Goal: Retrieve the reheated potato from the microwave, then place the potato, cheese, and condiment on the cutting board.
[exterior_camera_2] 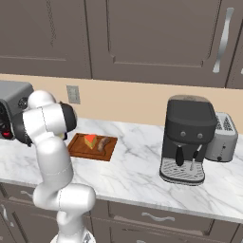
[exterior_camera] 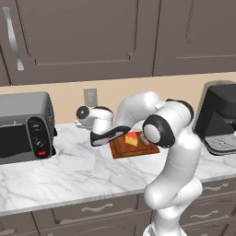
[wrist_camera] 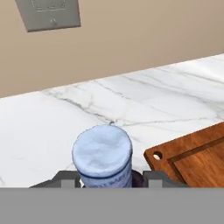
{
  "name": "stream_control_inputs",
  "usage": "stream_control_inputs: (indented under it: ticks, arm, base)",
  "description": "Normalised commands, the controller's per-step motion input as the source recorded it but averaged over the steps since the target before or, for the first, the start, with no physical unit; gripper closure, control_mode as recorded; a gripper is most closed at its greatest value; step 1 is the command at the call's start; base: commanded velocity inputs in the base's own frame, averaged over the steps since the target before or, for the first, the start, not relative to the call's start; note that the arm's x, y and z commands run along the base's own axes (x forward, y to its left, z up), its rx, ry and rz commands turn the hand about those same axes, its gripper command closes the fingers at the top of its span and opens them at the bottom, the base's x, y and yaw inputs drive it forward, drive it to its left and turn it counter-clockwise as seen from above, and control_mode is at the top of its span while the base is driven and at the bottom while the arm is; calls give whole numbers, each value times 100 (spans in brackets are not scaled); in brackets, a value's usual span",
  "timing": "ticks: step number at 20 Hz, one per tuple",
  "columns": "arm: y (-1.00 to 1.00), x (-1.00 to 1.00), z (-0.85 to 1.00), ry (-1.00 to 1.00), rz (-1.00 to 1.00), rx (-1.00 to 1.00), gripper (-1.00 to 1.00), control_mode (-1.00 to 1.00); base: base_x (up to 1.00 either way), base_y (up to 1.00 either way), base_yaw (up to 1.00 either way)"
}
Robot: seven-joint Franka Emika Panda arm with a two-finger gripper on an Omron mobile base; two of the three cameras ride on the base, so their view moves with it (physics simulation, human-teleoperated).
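Note:
The condiment [wrist_camera: 102, 154], seen from above by its pale bluish cap, stands on the white marble counter just left of the cutting board [wrist_camera: 197, 157]. My gripper [wrist_camera: 107, 178] is open around it, one finger on each side of the bottle. From the left base view, my hand [exterior_camera: 90, 119] hangs low over the counter, left of the cutting board [exterior_camera: 123, 150]. The orange cheese [exterior_camera: 132, 139] wedge lies on the board, with the brown potato [exterior_camera: 144, 139] beside it. The right base view also has the cheese [exterior_camera_2: 90, 140] and potato [exterior_camera_2: 103, 144] on the board [exterior_camera_2: 78, 148]. The microwave is out of view.
A silver toaster oven [exterior_camera: 25, 126] stands at the counter's left end. A black coffee machine [exterior_camera_2: 187, 140] and a toaster [exterior_camera_2: 223, 137] stand to the right. A wall outlet [wrist_camera: 50, 15] sits on the beige backsplash behind the bottle. Bare marble lies between board and coffee machine.

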Motion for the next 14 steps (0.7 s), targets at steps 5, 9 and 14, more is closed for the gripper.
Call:
stream_control_inputs:
  ticks: [5, 9, 14]
  arm:
    - [-9, -23, 3, 0, 12, 0, 100, -100]
    - [-1, -31, 9, 0, 11, 0, 100, -100]
    - [-1, -31, 29, -2, 5, 0, 100, -100]
  base:
    - [0, 0, 0]
    - [0, 0, 0]
    - [0, 0, 0]
